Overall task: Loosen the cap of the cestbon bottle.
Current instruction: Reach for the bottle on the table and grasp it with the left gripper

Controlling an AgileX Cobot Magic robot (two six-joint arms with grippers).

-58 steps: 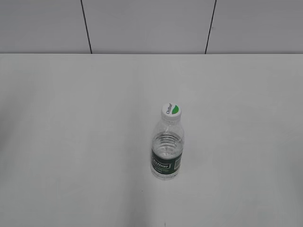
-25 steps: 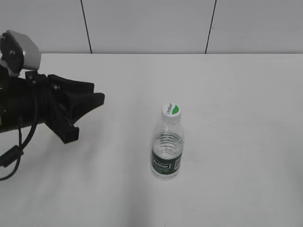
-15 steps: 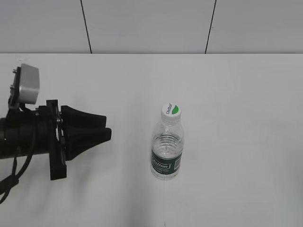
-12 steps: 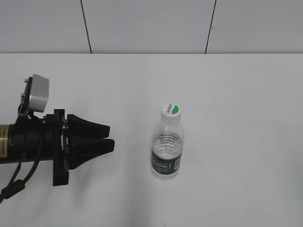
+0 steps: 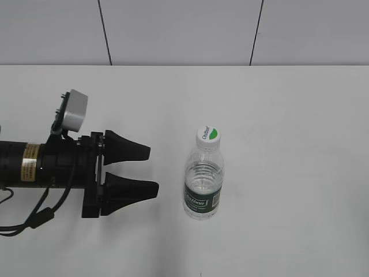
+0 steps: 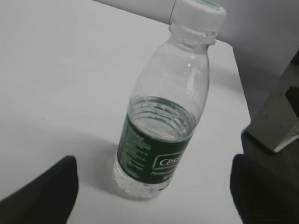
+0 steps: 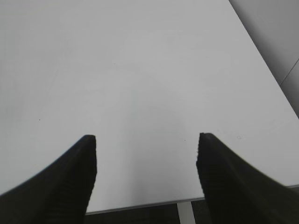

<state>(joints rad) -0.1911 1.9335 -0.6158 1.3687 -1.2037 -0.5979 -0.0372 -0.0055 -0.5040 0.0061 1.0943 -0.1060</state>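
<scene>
The cestbon bottle [image 5: 203, 184] stands upright on the white table, clear with a dark green label, partly filled with water. Its white cap [image 5: 208, 135] with a green segment is on the neck. My left gripper [image 5: 151, 171] is open and empty, lying level with the table just left of the bottle, jaws pointing at it, a short gap apart. In the left wrist view the bottle [image 6: 161, 135] and the cap [image 6: 198, 11] stand between the jaw tips [image 6: 154, 186]. My right gripper [image 7: 145, 154] is open and empty over bare table; it is out of the exterior view.
The white table [image 5: 288, 115] runs back to a grey panelled wall [image 5: 179, 29]. The right wrist view shows the table's edge [image 7: 140, 207] just under the jaws. A table corner and a pale post [image 6: 275, 126] show at the right of the left wrist view.
The left arm came in from the left, dropped lower and moved right toward the bottle, and its jaws spread wider. The bottle has not moved.
</scene>
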